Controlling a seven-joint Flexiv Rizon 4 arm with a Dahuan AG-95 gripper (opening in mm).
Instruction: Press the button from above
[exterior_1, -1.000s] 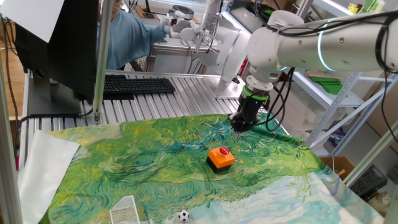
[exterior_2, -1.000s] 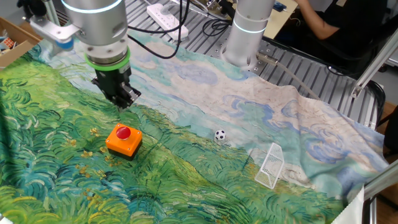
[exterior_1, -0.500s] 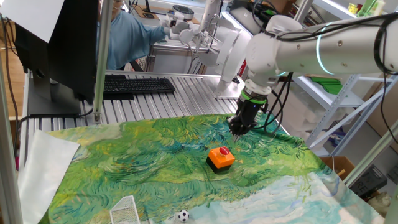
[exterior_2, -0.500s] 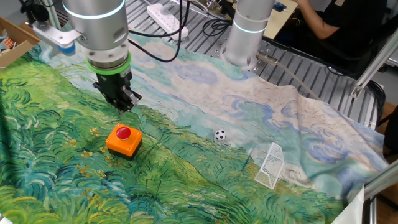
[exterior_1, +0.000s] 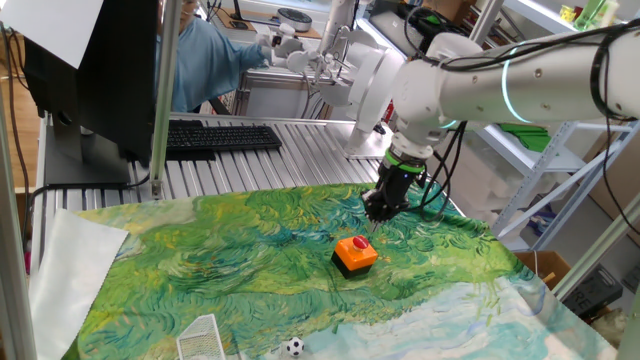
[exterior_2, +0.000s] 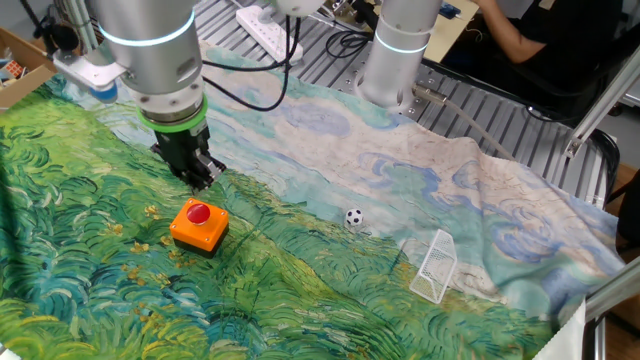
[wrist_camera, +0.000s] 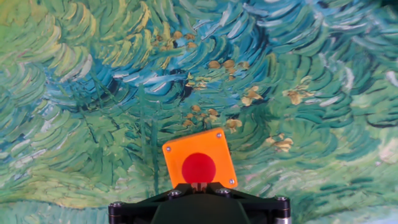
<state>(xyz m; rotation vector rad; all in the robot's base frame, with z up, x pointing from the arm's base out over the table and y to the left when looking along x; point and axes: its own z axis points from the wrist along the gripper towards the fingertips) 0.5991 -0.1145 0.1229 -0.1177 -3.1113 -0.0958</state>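
Observation:
The button (exterior_1: 355, 252) is a small orange box with a black base and a red cap, standing on the green painted cloth (exterior_1: 230, 260). It also shows in the other fixed view (exterior_2: 199, 224) and low in the hand view (wrist_camera: 199, 163). My gripper (exterior_1: 372, 215) hangs above the cloth, just behind and a little above the button, not touching it. In the other fixed view the gripper (exterior_2: 203, 182) is close above the button's far edge. In the hand view the fingertips (wrist_camera: 199, 185) meet in the middle, shut and empty, at the cap's near rim.
A tiny soccer ball (exterior_2: 353, 217) and a small white goal (exterior_2: 435, 265) lie on the cloth to one side of the button. A keyboard (exterior_1: 215, 138) and a monitor stand behind the cloth. The arm reaches in from the right.
The gripper has moved a short way toward the button and slightly lower. The button has not moved.

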